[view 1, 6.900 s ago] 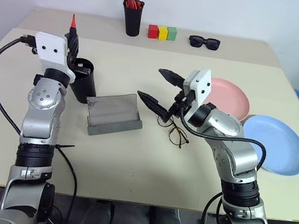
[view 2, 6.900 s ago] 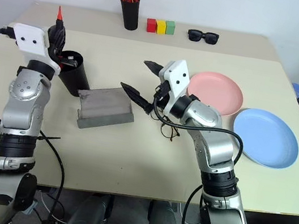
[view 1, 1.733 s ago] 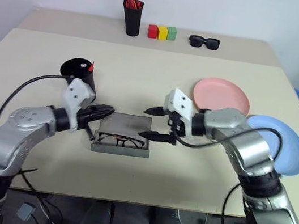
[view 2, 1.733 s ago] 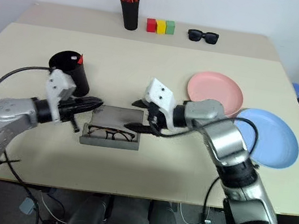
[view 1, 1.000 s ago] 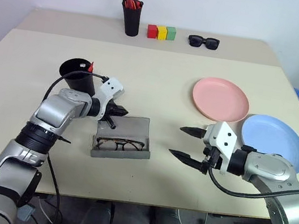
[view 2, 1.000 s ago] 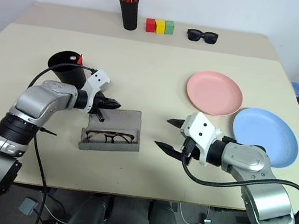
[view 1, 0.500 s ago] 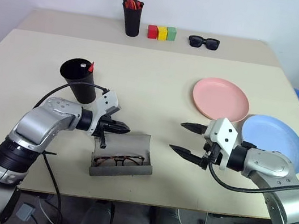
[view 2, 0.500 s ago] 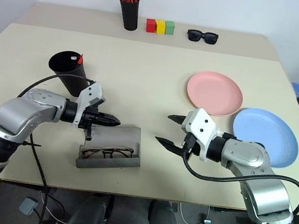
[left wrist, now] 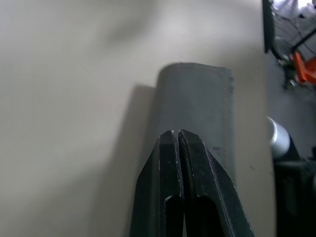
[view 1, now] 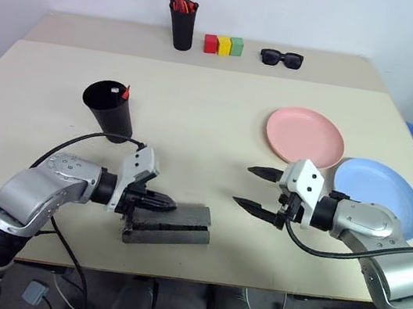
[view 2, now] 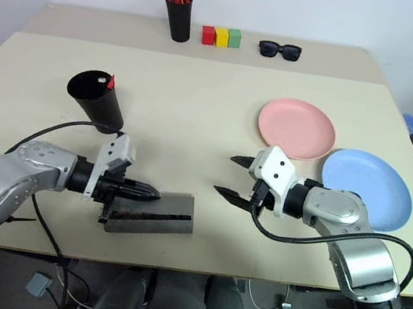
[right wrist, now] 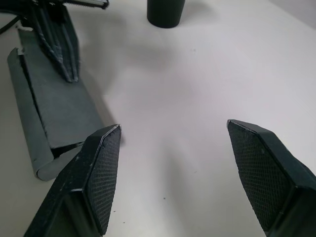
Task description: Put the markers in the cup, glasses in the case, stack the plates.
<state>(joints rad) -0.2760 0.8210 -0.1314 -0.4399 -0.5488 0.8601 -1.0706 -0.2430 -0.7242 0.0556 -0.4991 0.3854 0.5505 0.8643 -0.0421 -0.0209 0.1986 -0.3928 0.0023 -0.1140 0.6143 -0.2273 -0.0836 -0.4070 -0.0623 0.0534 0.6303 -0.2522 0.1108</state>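
Two of three steps appeared done. At 7 o'clock near the table's (view 1: 220, 117) front edge lay the case (view 1: 170, 229), lid down, long axis 9-to-3, the closed left tool (view 1: 168, 205) resting on it; glasses presumably inside. The right tool (view 1: 255, 188) gaped empty, at 4 o'clock. Farther at 10, a marker (view 1: 125, 92) stood in the cup (view 1: 111, 111). Pink plate (view 1: 305, 137) and blue plate (view 1: 378, 198) remained unstacked.

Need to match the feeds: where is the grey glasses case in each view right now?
Left eye: the grey case lies near the table's front edge, left of centre, under the shut left pincer.
Right eye: case front, left of centre.
Left wrist: case just beyond the fingertips.
Right wrist: case, lid nearly down.
Shared landmark: the black cup, behind the case, seen too by the right wrist.
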